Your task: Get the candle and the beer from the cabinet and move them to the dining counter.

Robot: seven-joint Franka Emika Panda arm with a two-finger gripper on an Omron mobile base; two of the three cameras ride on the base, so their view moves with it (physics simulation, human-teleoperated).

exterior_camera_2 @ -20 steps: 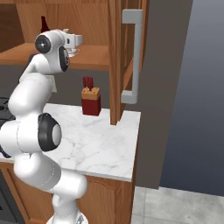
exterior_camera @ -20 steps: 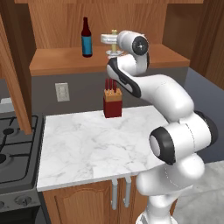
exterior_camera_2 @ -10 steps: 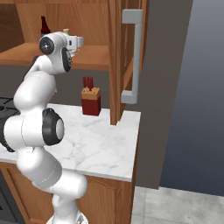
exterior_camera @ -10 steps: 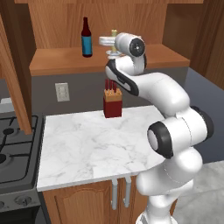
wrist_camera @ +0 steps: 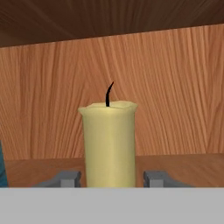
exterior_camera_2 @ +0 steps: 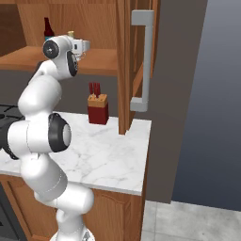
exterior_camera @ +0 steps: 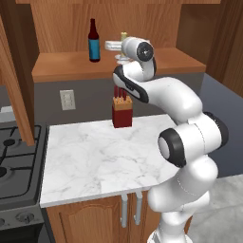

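Note:
The pale yellow candle [wrist_camera: 109, 144] stands upright on the shelf of the open wooden cabinet [exterior_camera: 57, 66]; its top peeks over my hand [exterior_camera: 124, 35]. My gripper [wrist_camera: 111, 178] reaches into the cabinet and straddles the candle low down. Its fingertips [wrist_camera: 65, 178] sit close on either side, with a sliver of gap on the left and a slightly wider one on the right. The brown beer [exterior_camera: 94, 42] with a blue label stands on the same shelf, left of the candle, also seen as the beer [exterior_camera_2: 47, 29]. The dining counter is out of view.
A red knife block [exterior_camera: 122, 111] stands on the small marble worktop [exterior_camera: 95, 156] below the shelf. A stove [exterior_camera: 14, 156] adjoins it on the left. The open cabinet door with its silver handle [exterior_camera_2: 141, 56] hangs to the right of the arm.
The jaws have narrowed from wide open to close around the candle. The hand has edged slightly further into the cabinet. The candle and the beer have not moved.

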